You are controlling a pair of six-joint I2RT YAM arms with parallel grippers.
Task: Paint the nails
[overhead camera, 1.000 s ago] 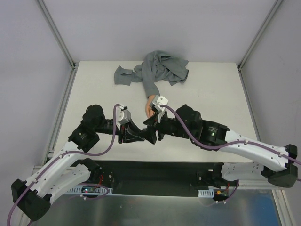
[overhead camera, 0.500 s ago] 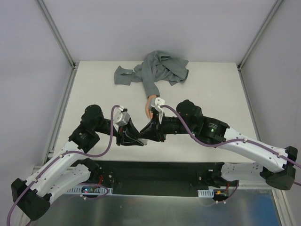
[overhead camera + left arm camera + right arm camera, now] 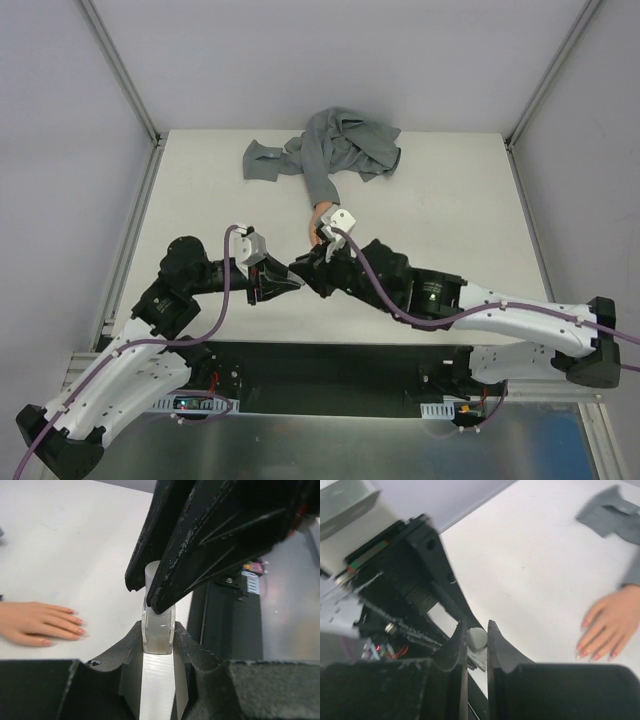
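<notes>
a: what's on the counter (image 3: 450, 200)?
b: grey sleeve (image 3: 335, 150) at twelve o'clock, mannequin hand (image 3: 318, 222) flat below it, fingers toward six.
a: pincers?
b: left pincer (image 3: 158, 627) clamped on the small bottle (image 3: 158, 636), right pincer (image 3: 476, 630) closed on its cap (image 3: 476, 638). nails (image 3: 79, 630) at their one o'clock.

Nails (image 3: 79, 630): tiny, pinkish-coral, at fingertips of peach mannequin hand (image 3: 30, 625). Thumb nail tinted same. Hand lies flat, palm down, fingers slightly spread, on white table (image 3: 200, 190), around mid-table. Fingertips point toward near edge. Wrist runs into grey sleeve (image 3: 322, 185), crumpled near far edge.
</notes>
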